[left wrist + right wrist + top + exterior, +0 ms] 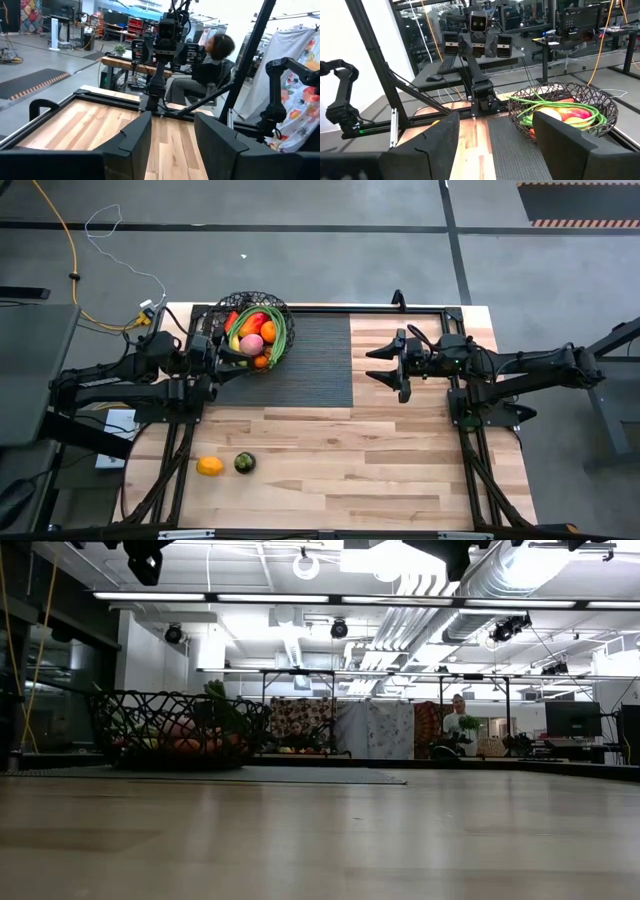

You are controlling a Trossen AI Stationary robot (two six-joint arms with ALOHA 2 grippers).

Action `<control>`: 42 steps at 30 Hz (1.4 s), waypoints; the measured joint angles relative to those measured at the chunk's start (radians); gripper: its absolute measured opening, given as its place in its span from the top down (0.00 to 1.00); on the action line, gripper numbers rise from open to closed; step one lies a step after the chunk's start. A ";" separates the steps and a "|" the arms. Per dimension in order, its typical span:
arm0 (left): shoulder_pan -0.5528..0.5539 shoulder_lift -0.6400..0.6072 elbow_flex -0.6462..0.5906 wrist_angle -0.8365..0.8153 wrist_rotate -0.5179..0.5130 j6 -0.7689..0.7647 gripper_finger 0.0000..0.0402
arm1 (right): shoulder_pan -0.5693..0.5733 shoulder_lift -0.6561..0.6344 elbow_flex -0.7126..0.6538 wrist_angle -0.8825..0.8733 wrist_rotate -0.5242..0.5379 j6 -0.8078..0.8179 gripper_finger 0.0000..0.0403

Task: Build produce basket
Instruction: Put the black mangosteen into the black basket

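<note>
Basket (252, 330): set on the dark mat (310, 365), far left of the counter (380, 450), filled with produce (255, 335).
Orange (209, 466), dark green fruit (244, 463): left near, on bare wood.
Left gripper (228, 352): beside basket, jaws parted, nothing grasped.
Right gripper (385, 365): raised at far right, jaws released.

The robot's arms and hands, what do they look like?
Both arms are black, built from long thin segments joined by chunky blocks. Each ends in a hand with two flat, dark, wedge-shaped fingers. The left hand sits at the picture's left, the right hand at its right. Black cables run along the arms, and each carries a boxy camera block near the wrist.
</note>
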 joint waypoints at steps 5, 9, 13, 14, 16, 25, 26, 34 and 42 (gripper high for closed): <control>0.000 0.000 0.000 0.000 -0.013 -0.002 0.66 | 0.000 0.000 0.000 0.000 0.000 0.000 0.40; 0.000 0.000 0.000 0.000 -0.013 -0.002 0.66 | 0.000 0.000 0.000 0.000 0.000 0.000 0.40; 0.000 0.000 0.000 0.000 -0.034 -0.002 0.66 | 0.000 0.000 0.000 0.000 0.000 0.000 0.40; 0.000 0.000 0.000 0.000 -0.040 -0.001 0.66 | 0.000 0.000 0.000 0.000 0.000 0.001 0.40; 0.000 0.000 0.000 0.000 -0.042 0.008 0.66 | 0.000 0.000 0.000 0.000 0.000 0.005 0.40; 0.000 0.000 0.000 0.000 -0.044 0.017 0.62 | 0.000 0.000 0.000 0.000 0.000 0.009 0.40; 0.000 0.000 0.000 0.000 -0.044 0.016 0.60 | 0.000 0.000 0.000 0.000 0.000 0.009 0.40; 0.000 0.011 0.000 0.012 -0.039 -0.025 0.38 | 0.000 0.000 0.000 0.000 0.000 0.034 0.40; -0.021 0.119 0.064 0.036 0.046 -0.029 0.29 | 0.000 0.000 0.000 0.000 0.000 0.079 0.40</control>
